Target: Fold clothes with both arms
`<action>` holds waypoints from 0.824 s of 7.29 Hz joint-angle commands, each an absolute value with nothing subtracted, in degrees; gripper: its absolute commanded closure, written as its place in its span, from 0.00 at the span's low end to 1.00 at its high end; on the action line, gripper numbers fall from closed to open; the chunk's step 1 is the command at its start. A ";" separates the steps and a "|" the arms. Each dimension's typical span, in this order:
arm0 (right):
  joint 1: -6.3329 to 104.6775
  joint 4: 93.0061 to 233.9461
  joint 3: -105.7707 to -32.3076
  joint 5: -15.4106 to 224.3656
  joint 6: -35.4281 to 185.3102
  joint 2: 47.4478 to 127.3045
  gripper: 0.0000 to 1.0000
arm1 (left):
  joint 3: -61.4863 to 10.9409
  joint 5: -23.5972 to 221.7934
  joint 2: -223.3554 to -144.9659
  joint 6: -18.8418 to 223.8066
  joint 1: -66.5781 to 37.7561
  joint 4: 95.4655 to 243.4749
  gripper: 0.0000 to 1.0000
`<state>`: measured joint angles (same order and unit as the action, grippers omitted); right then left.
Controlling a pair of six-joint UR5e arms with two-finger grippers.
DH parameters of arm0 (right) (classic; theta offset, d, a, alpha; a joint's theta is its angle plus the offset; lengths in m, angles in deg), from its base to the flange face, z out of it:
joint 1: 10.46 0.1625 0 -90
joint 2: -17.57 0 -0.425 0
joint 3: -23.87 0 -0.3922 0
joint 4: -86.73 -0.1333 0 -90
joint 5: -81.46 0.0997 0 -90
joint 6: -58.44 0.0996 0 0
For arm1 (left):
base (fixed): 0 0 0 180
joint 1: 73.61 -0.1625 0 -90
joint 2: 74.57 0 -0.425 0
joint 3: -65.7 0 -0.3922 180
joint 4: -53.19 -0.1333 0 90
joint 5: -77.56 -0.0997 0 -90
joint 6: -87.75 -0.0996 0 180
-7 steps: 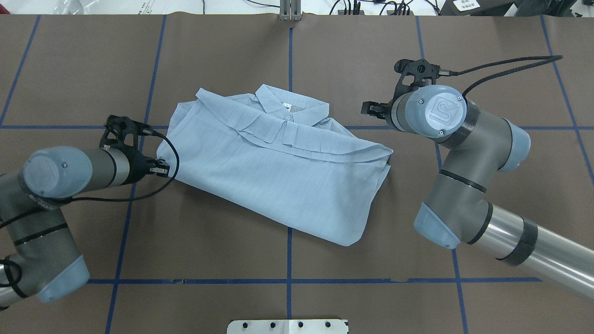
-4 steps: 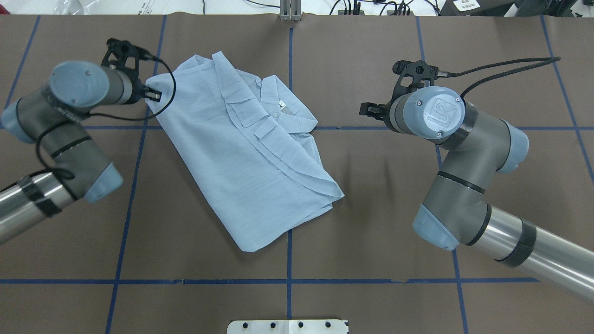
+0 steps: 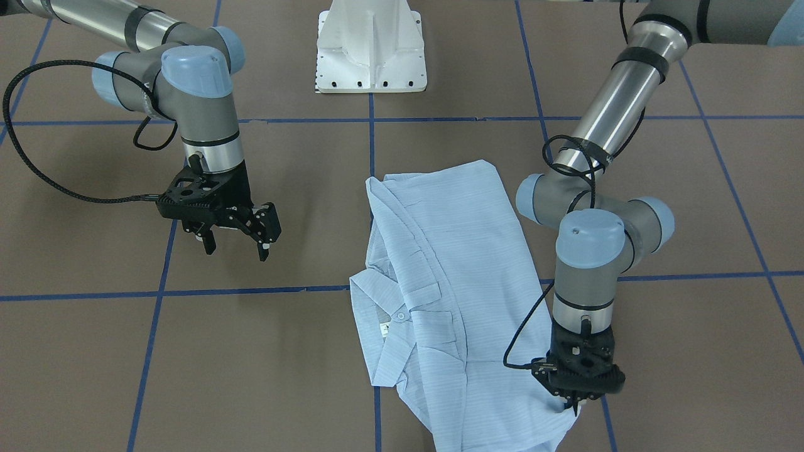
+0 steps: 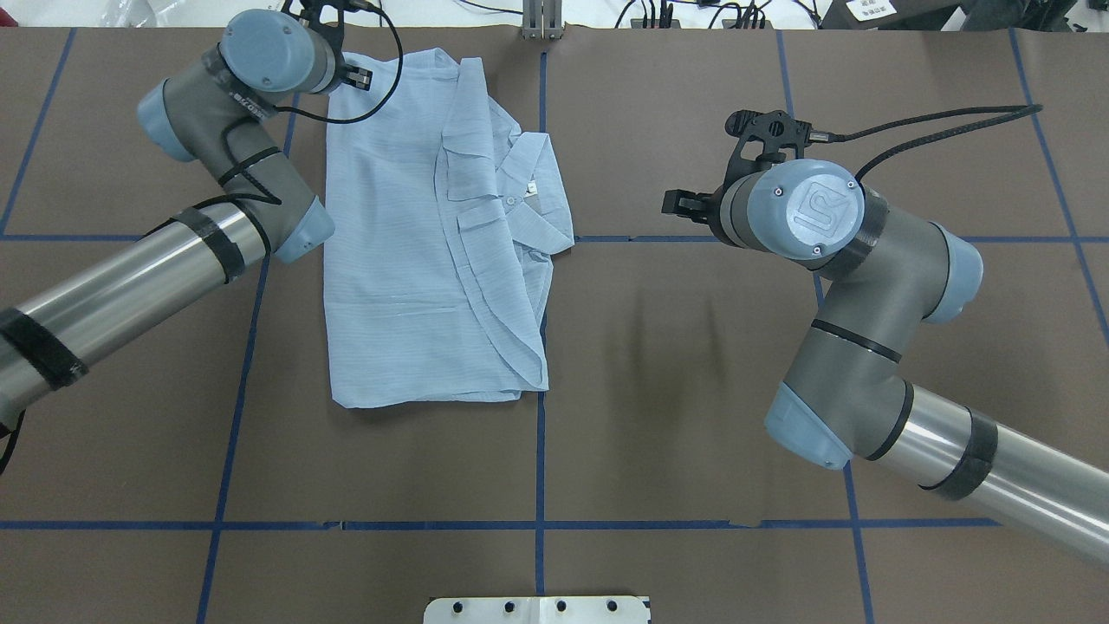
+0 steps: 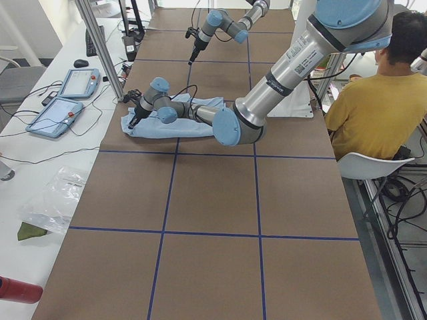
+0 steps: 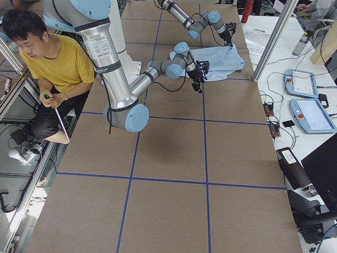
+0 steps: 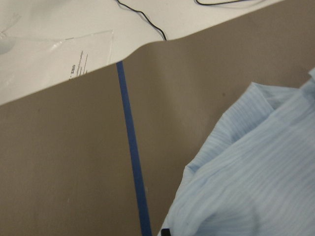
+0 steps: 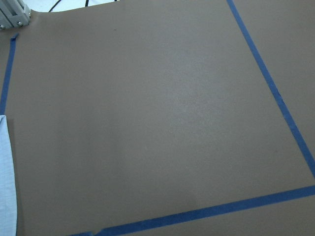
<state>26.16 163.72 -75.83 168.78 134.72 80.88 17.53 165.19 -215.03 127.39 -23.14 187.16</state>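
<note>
Bright, even light pours down from above onto the table (image 4: 693, 451), with no hot spots on its brown surface. There's a faint, soft shadow beside the right arm (image 4: 832, 286). White sheen runs along the left arm (image 4: 113, 286). The shirt (image 4: 390, 286) reads clean, its stripes showing. Both wrist views are soft and slightly grainy, and the side views stretch at the edges.

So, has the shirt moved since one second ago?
Yes. In the overhead view the shirt has swung left and away from the robot: it now lies almost wholly left of the centre tape line, which it crossed before.
</note>
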 commanded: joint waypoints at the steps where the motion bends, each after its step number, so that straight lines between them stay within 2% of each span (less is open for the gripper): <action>1: 25.93 163.72 -75.89 168.82 134.73 80.33 0.00 | 20.00 165.10 -215.21 123.73 -22.28 190.37 0.01; 2: 25.67 163.98 -75.54 168.82 135.77 79.10 0.00 | 19.38 165.80 -212.93 121.70 -22.10 194.48 0.00; 3: 25.05 165.12 -73.71 168.73 140.31 75.87 0.00 | 14.77 168.42 -209.43 121.07 -22.02 195.30 0.00; 4: 24.27 167.04 -69.08 168.73 145.14 70.88 0.00 | 7.06 172.01 -203.74 120.98 -22.01 195.31 0.00; 5: 23.56 171.50 -63.46 168.73 149.89 64.22 0.00 | 2.64 174.31 -200.11 121.06 -22.10 195.48 0.00; 6: 22.51 172.85 -58.62 168.73 154.20 59.89 0.00 | 1.90 174.33 -199.64 121.67 -22.54 195.66 0.00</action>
<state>23.66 170.05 -64.78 168.73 148.59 66.12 5.13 172.97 -202.12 121.25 -22.18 195.36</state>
